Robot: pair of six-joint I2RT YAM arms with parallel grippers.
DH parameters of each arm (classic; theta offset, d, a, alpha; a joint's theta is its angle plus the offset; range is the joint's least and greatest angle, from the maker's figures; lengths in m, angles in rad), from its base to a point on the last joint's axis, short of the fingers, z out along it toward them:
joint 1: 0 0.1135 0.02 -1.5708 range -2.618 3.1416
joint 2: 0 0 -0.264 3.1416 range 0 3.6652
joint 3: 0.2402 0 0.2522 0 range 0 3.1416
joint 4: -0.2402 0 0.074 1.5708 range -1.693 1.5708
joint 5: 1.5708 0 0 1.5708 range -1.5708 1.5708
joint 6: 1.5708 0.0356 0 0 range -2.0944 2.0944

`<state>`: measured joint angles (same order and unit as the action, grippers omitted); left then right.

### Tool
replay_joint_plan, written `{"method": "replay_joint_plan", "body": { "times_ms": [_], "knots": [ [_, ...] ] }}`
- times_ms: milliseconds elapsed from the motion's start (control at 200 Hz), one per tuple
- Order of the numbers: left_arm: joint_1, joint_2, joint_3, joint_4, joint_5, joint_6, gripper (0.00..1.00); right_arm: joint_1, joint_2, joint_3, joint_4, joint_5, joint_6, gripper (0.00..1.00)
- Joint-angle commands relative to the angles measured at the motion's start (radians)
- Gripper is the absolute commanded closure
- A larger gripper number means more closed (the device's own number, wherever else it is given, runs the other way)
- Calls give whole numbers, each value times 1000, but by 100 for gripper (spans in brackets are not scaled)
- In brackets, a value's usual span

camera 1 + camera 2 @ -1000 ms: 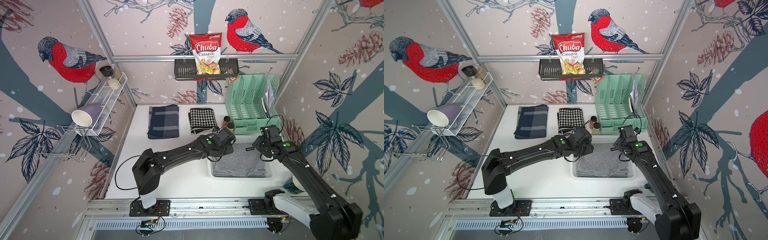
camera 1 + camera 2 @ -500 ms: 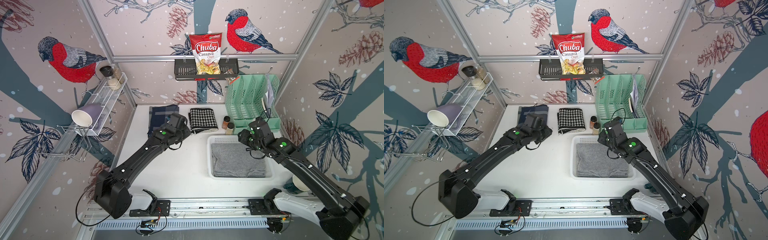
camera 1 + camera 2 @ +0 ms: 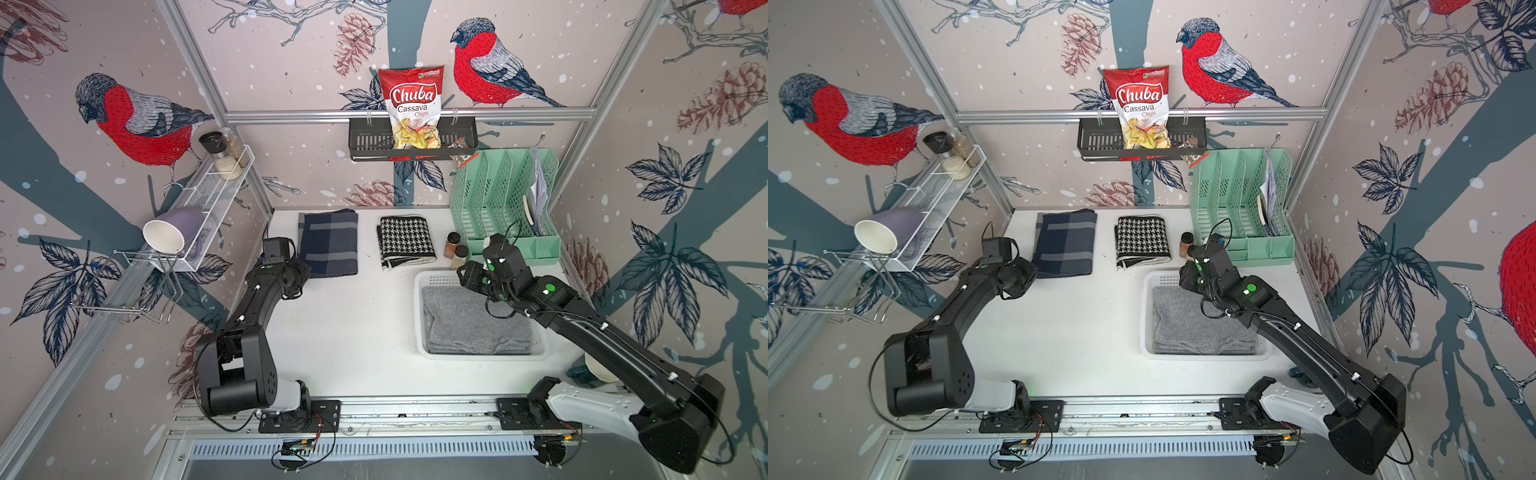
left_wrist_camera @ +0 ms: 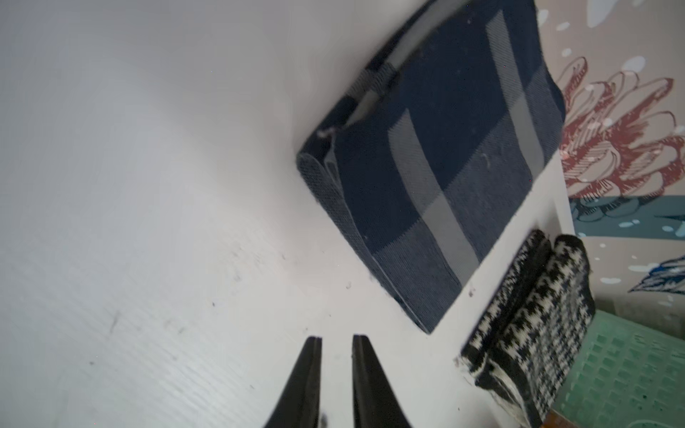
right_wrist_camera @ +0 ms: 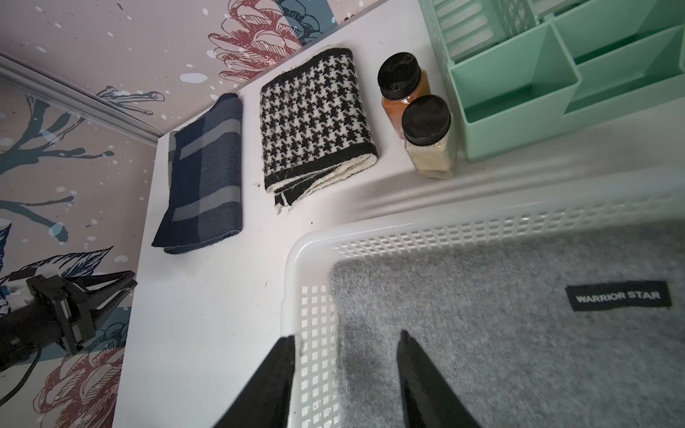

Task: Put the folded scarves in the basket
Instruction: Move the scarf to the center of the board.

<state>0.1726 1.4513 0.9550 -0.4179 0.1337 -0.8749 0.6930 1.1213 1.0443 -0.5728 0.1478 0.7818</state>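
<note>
Left pincer [image 4: 337,338] now near navy scarf [image 4: 444,178] edge, nearly shut; right pincer [image 5: 346,334] spread over basket [image 5: 370,237].

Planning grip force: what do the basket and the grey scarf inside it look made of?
Basket: white plastic, smooth and slightly glossy, going by its moulded grid of holes. Grey scarf: soft felted fabric, perhaps wool or fleece; matte, fuzzy surface with a sewn label.

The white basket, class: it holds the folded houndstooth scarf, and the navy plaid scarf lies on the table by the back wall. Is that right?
Not quite: the white basket holds the folded grey scarf; the houndstooth scarf lies on the table. The navy plaid scarf does lie by the back wall. The right wrist view shows it.
</note>
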Motion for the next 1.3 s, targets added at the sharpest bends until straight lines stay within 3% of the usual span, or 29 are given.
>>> {"method": "replay_joint_plan", "body": {
  "times_ms": [0, 235, 465, 655, 735, 1065, 1295],
  "knots": [
    [63, 67, 10, 74, 35, 29, 70, -5, -3, -17, 38, -25, -19, 49],
    [151, 183, 37, 194, 99, 44, 64, -31, 12, -26, 55, -54, -30, 48],
    [164, 274, 118, 244, 158, 100, 64, -49, 22, -35, 62, -72, -37, 48],
    [184, 349, 145, 222, 149, 100, 78, -56, 23, -48, 70, -85, -30, 47],
    [198, 372, 147, 238, 163, 94, 79, -56, 21, -47, 70, -87, -30, 47],
    [203, 456, 168, 299, 261, 111, 65, -61, 37, -49, 76, -100, -38, 47],
    [203, 496, 194, 286, 274, 126, 66, -62, 49, -52, 80, -109, -37, 47]
  ]
}}
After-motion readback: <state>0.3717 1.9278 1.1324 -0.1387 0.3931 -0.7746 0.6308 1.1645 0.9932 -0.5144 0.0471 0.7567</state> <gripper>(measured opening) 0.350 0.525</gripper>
